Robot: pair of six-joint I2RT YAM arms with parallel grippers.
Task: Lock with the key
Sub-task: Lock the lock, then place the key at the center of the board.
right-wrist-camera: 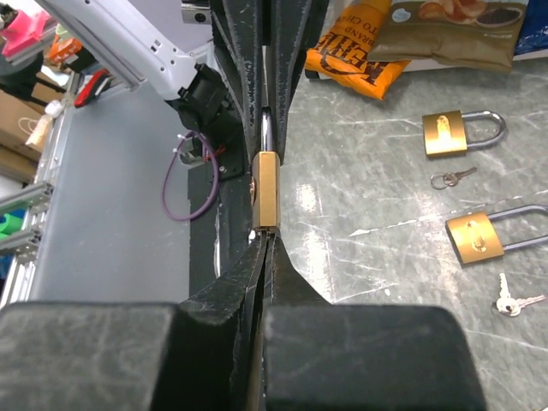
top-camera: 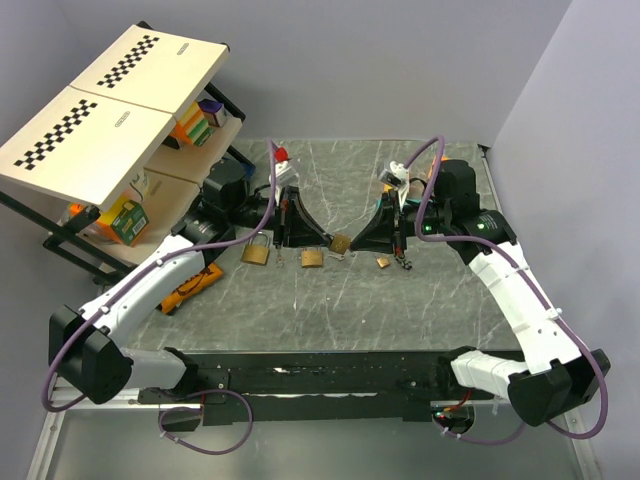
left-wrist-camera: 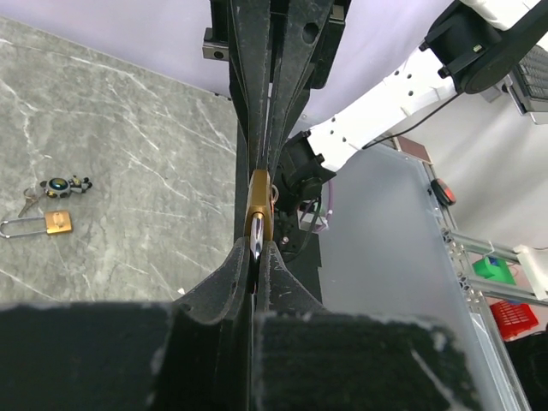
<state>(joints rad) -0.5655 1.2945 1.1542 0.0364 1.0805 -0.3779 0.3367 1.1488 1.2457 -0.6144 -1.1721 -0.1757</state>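
Grey white-veined table (right-wrist-camera: 368, 171), gold padlock (right-wrist-camera: 265, 190)

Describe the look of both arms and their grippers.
The left arm and right arm have smooth white shell links between chunky black joint housings. A thin purple cable loops along each arm. Small green lights glow near the right arm's wrist. The left gripper and right gripper have matte black, grainy, wedge-shaped fingers tapering to narrow tips.

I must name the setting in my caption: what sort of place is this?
Probably a robotics lab workbench. Signs of this are the checkerboard target boards, a white cabled robot arm, and aluminium framing beside the work surface.
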